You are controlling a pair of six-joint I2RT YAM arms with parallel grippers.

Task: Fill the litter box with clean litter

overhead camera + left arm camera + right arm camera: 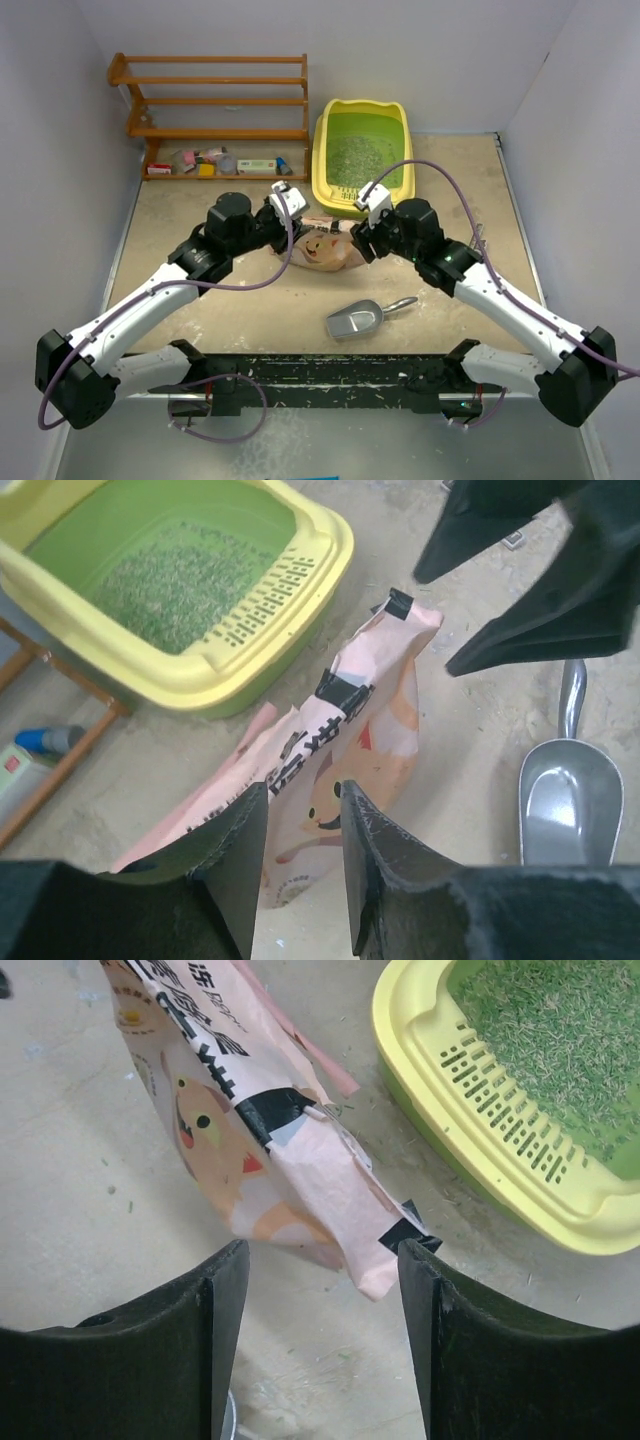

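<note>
The work surface is a sand-coloured table closed in by white walls. Locate the litter box at the upper centre of the top view, against the back wall and just right of the wooden shelf rack. The clean litter lies inside it as a patch on the green floor, behind the slotted lip.

Find the pink printed bag at the centre of the frame. It stands upright on the table, just below the litter box and between the two grippers. Strips of black tape cross it. The grey metal scoop rests at the lower centre, well apart from the bag, with its handle pointing to the upper right.

Check the left gripper. Its fingers stand parted by a moderate gap and clasp nothing, and you see the bag on the table through that gap.

Check the right gripper. Its fingers are spread wide and hold nothing. The taped top edge of the bag shows just above the fingertips in the frame.
</note>
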